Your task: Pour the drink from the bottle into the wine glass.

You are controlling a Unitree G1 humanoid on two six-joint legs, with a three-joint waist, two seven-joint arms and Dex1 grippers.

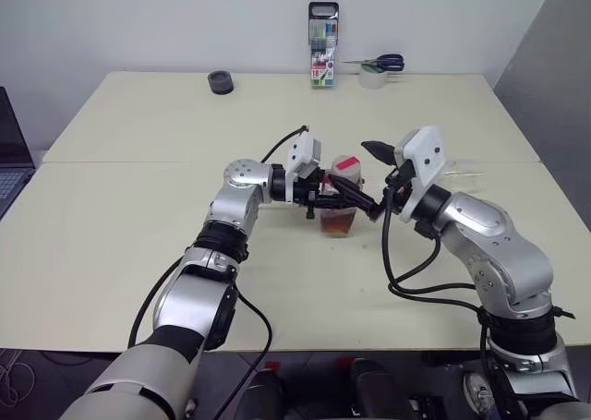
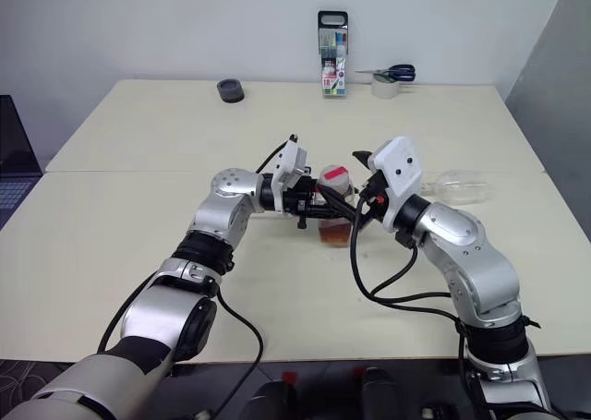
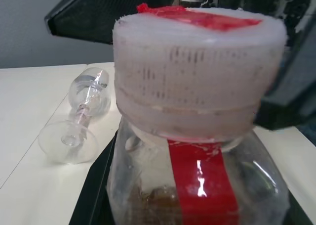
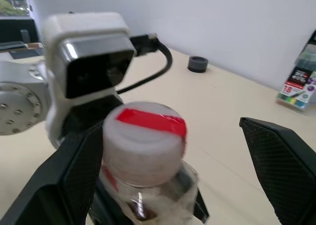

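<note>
Bottle (image 1: 339,203) stands mid-surface (image 1: 138,254), cap (image 4: 144,136) still on. Left gripper (image 1: 325,195), reaching level across from the left, is clenched on the bottle, likely steadying it for uncapping. Right gripper (image 4: 173,151), level, fingers spread wide either side of the cap. Glass (image 2: 462,186) lies on its side, well right.

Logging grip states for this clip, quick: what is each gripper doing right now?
Left gripper: shut on the bottle.
Right gripper: open, fingers either side of the cap, holding nothing.
</note>
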